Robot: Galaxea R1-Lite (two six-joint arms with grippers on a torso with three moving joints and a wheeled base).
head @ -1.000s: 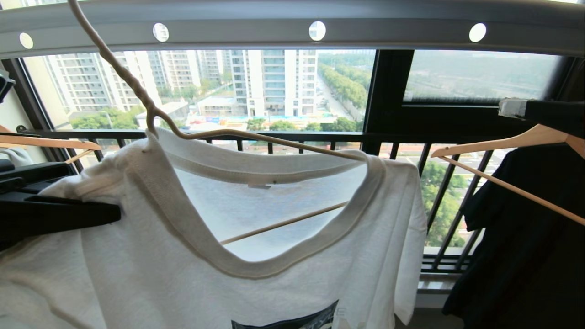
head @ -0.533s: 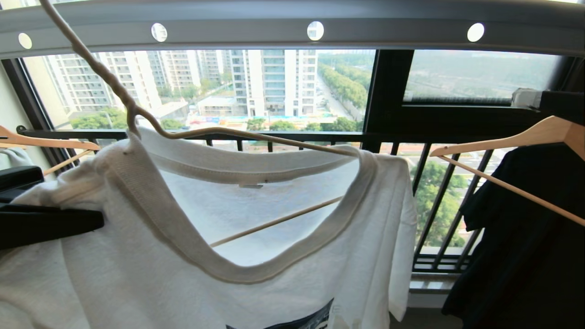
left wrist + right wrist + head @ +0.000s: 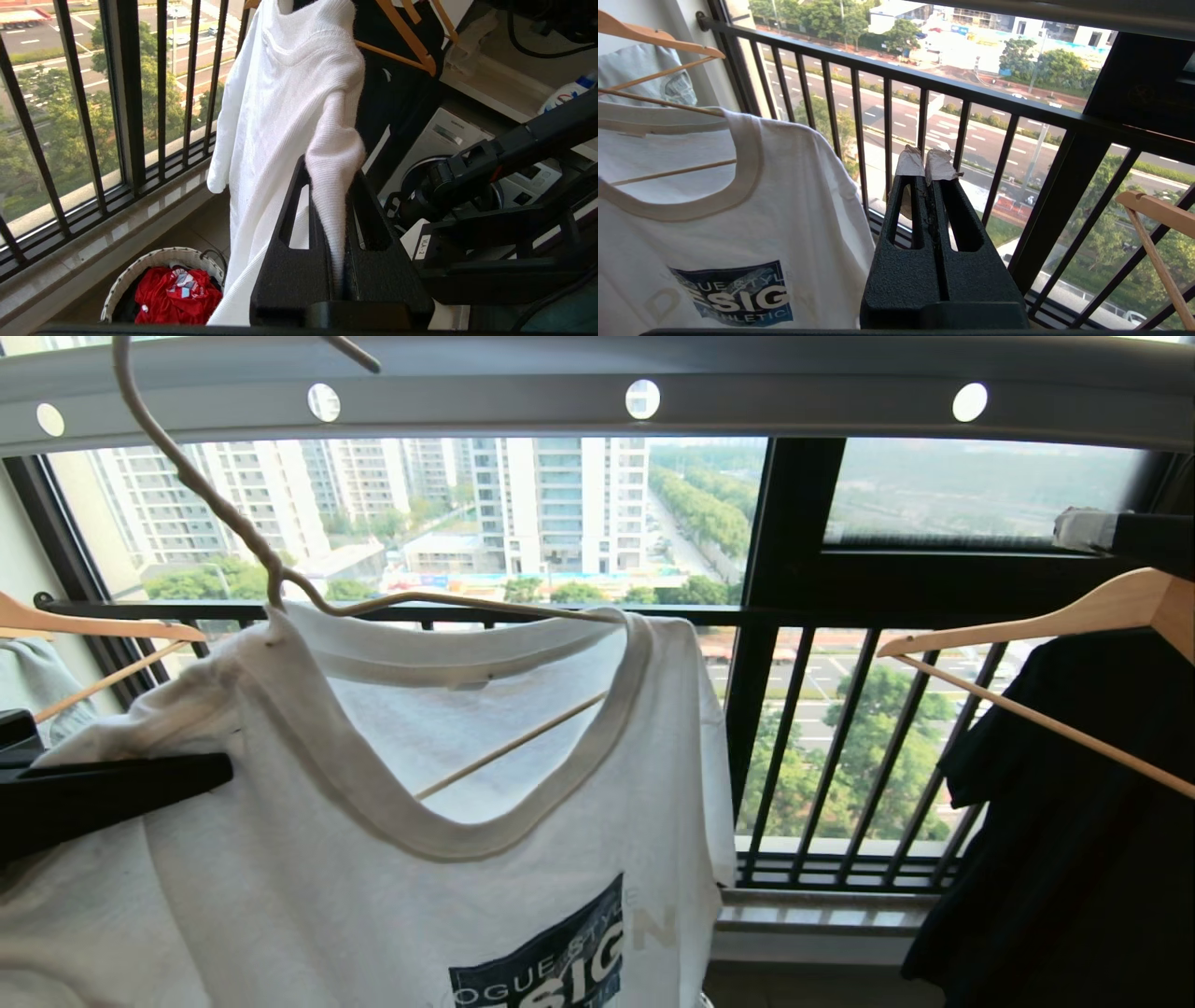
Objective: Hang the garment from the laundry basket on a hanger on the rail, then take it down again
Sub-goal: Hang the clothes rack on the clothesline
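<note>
- Under the grey rail (image 3: pixel 523 401) with its row of round holes, the white T-shirt (image 3: pixel 373 859) hangs on the thin cream hanger (image 3: pixel 215 513), whose long hook rises up to the rail at the upper left of the head view.
- The hanger's shoulder wire runs through the ribbed neck opening, and its lower bar shows through the neck hole as a slanting line.
- The dark blue chest print with white letters faces the head camera, low on the shirt.
- The left gripper (image 3: pixel 334 210) is clamped on the T-shirt: a bunched fold of white fabric stands up between its two black fingers (image 3: pixel 299 242), pinched tight.
- In the head view that same gripper (image 3: pixel 112 793) enters from the left edge and meets the shirt at its shoulder, on the side nearest the robot's left, below the hanger's hook.
- The right gripper (image 3: pixel 929 172) is held out to the right of the shirt, well apart from it, its taped fingertips pressed together on nothing, in front of the black window guard (image 3: pixel 887 116).
- On the floor beneath the shirt, by the window sill, stands the laundry basket (image 3: pixel 159 266) with a red cloth (image 3: pixel 175 298) lying in it.
- A black shirt (image 3: pixel 1064 821) hangs on a wooden hanger (image 3: pixel 1055 625) at the right, apart from the T-shirt.
- Another wooden hanger (image 3: pixel 93 625) shows at the left edge.
</note>
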